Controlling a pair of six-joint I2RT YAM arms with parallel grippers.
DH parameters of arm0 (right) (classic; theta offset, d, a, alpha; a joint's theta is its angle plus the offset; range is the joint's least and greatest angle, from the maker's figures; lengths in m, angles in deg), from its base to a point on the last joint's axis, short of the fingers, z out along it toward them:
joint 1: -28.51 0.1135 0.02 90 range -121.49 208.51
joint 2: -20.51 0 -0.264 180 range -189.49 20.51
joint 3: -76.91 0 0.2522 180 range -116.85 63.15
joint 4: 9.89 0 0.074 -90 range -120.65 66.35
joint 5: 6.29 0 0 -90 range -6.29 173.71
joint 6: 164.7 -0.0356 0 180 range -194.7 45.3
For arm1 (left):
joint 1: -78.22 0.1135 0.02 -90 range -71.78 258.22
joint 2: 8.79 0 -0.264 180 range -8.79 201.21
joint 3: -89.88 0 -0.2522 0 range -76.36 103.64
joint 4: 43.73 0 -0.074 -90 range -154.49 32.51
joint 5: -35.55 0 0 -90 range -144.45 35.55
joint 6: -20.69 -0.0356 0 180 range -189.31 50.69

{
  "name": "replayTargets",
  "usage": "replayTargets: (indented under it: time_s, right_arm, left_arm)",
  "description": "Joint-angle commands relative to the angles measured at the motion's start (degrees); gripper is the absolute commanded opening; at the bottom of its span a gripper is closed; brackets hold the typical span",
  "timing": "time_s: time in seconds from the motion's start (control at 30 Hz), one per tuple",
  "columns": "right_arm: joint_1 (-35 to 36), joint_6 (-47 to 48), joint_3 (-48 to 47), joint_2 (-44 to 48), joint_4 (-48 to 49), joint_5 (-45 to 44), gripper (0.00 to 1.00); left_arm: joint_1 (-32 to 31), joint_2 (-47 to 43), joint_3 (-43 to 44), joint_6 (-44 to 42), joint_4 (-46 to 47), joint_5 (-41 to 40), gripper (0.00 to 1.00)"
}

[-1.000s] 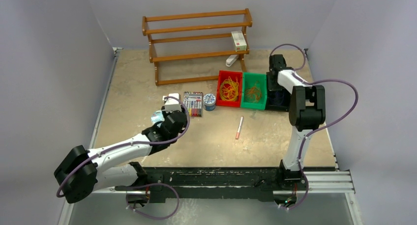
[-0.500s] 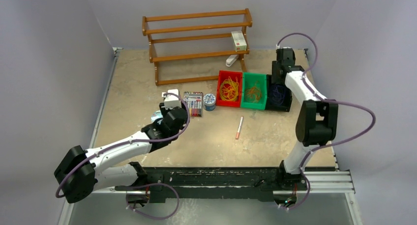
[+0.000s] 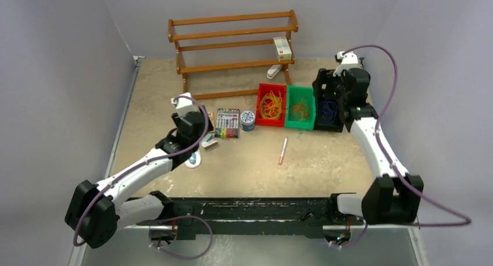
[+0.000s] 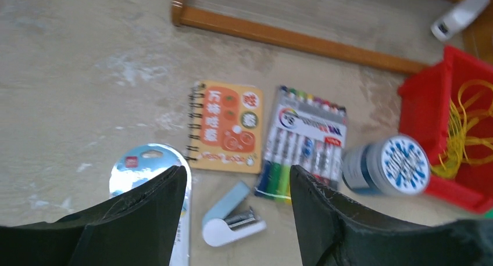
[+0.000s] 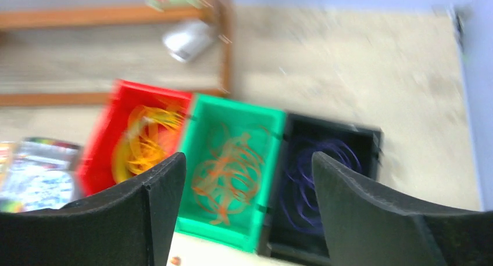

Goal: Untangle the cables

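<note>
Our right hand [image 5: 247, 167] hovers wide and empty above the cables [image 5: 139, 144]. They lie sorted by colour, apparently to keep them apart: yellow in the red bin [image 5: 151, 92], orange in the green bin [image 5: 238, 106], purple in the black bin [image 5: 331, 125]. Our left hand [image 4: 236, 176], wide too, hangs over stationery [image 4: 305, 138].

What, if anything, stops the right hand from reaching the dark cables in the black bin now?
Probably nothing, so yes. The right hand hangs open and empty above the bins, and the black bin has no lid; the dark cables lie uncovered inside. Only the bin's walls might crowd it.
</note>
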Motion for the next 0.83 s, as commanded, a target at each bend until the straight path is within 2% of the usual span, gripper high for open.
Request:
replayTargets:
  time_s: [0.0, 0.13, 0.2, 0.43, 0.63, 0.73, 0.8]
  right_arm:
    - [0.0, -7.6, 7.2, 9.9, 23.1, 20.2, 0.87]
    - [0.1, -10.9, 15.9, 15.9, 32.7, 22.9, 0.99]
    - [0.1, -10.1, 18.2, 17.9, 33.6, 22.6, 0.99]
    - [0.1, -8.4, 26.2, 25.9, 40.2, 15.1, 0.99]
    - [0.1, -6.8, 27.3, 25.5, 42.2, 14.9, 0.99]
    - [0.1, -6.0, 27.3, 24.9, 42.3, 14.3, 0.99]
    - [0.1, -5.4, 27.2, 24.9, 42.2, 13.5, 0.99]
  left_arm:
    - [7.0, -4.8, 3.3, 1.8, -0.9, 4.8, 0.65]
    - [6.9, -8.0, 4.6, -0.9, -3.6, -1.0, 0.66]
    - [6.9, -9.0, 5.2, -1.3, -5.5, -3.6, 0.66]
    - [6.9, -13.8, 1.9, -0.9, -3.8, -4.4, 0.66]
    - [6.9, -16.3, -0.1, -2.6, -3.0, -4.1, 0.67]
    - [6.8, -19.6, -2.6, -4.6, 0.6, -1.6, 0.71]
    - [6.8, -19.9, -2.5, -4.2, -0.1, -2.7, 0.72]
